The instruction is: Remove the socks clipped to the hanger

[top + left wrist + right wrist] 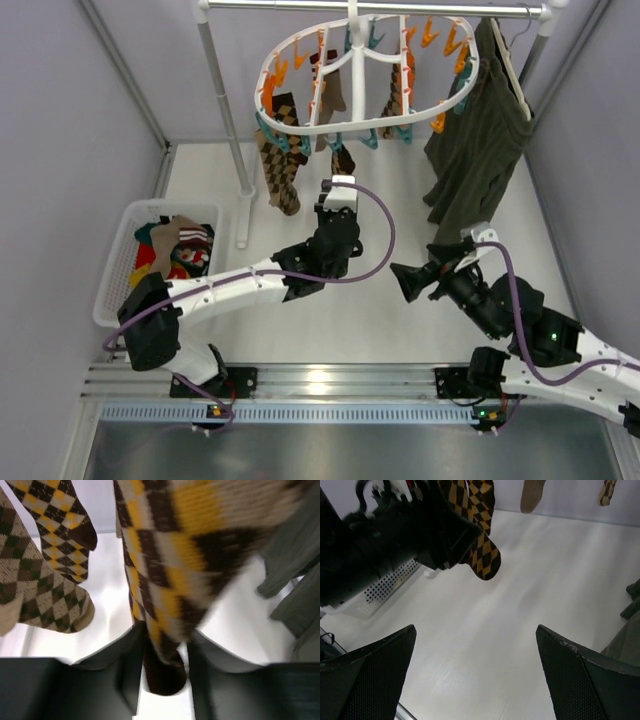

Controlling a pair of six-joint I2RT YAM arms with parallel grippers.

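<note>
The white oval hanger [365, 122] hangs from the rail, with orange and teal clips and several argyle socks [280, 160] clipped to it. My left gripper [340, 178] is raised under the hanger's front edge. It is closing on a yellow and brown argyle sock [165, 605], whose dark toe [165, 677] hangs down between the fingers [129, 665]. The same sock shows in the right wrist view [482, 555]. Two more argyle socks [55, 600] hang to its left. My right gripper [405, 283] is open and empty, raised over the white floor [475, 627].
A white basket [118, 262] at the left holds several loose socks [178, 250]. A dark olive garment [480, 150] hangs at the right on a thin hanger. The white rail stand's post [225, 110] rises left of the hanger. Grey walls close in on both sides.
</note>
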